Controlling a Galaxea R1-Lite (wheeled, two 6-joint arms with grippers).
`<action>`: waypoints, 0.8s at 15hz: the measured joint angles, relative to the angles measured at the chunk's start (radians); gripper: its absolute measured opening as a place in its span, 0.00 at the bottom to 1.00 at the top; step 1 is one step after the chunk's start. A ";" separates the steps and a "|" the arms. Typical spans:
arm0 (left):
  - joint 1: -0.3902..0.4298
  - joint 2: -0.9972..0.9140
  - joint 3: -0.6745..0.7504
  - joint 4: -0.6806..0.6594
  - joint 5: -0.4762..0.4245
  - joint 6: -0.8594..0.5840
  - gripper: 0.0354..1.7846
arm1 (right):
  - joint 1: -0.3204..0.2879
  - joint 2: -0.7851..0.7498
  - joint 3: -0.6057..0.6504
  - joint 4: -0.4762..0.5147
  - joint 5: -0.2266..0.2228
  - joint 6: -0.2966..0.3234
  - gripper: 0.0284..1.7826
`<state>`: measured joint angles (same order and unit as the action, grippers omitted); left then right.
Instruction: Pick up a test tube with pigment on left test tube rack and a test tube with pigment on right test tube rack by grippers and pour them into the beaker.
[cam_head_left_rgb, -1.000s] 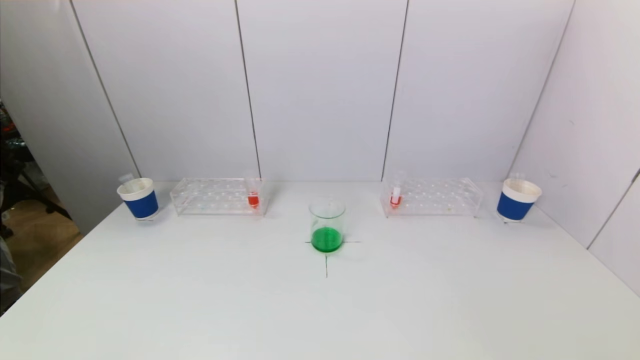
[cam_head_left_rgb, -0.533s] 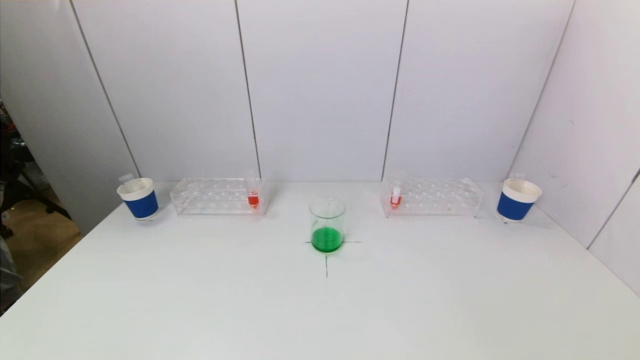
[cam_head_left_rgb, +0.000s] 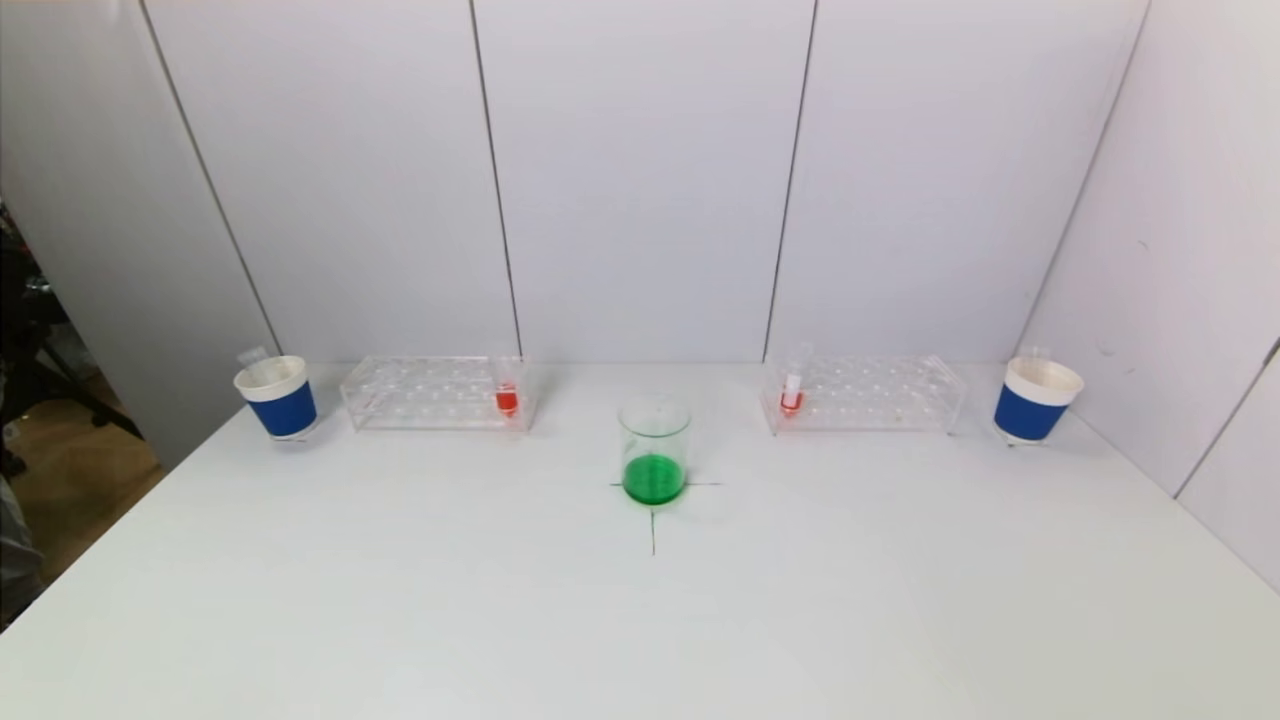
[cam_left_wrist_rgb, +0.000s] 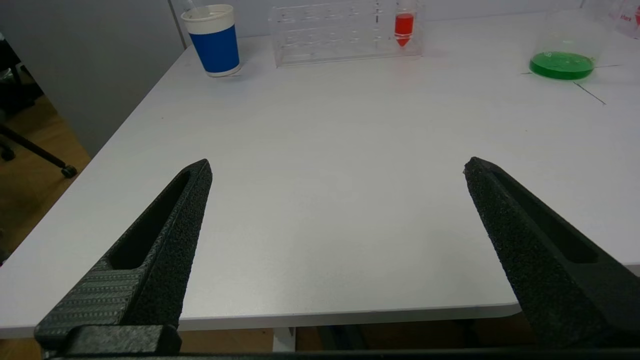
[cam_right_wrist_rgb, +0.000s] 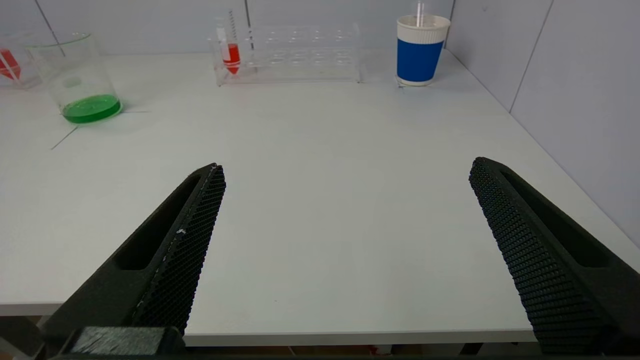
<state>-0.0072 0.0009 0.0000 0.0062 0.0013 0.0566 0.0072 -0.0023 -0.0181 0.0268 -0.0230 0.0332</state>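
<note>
Left wrist view: test tube (cam_left_wrist_rgb: 404, 26) far beyond fingers (cam_left_wrist_rgb: 172, 225).

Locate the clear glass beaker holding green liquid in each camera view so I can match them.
Head view: clear glass beaker with green liquid stands at table centre on the black cross mark.
Left wrist view: far corner, partly cut off.
Right wrist view: far side, beside the rack.
Shared landmark: the black cross mark.
</note>
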 joint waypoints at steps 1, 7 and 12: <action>0.000 0.000 0.000 0.000 0.000 0.000 0.99 | 0.000 0.000 0.002 -0.005 0.001 0.000 1.00; 0.001 0.000 0.000 0.000 0.000 0.000 0.99 | 0.000 0.000 0.005 -0.006 0.000 0.000 1.00; 0.000 0.000 0.000 0.000 0.000 0.000 0.99 | 0.000 0.000 0.005 -0.006 0.000 0.000 1.00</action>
<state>-0.0070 0.0013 0.0000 0.0062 0.0013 0.0562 0.0072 -0.0023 -0.0134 0.0206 -0.0230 0.0336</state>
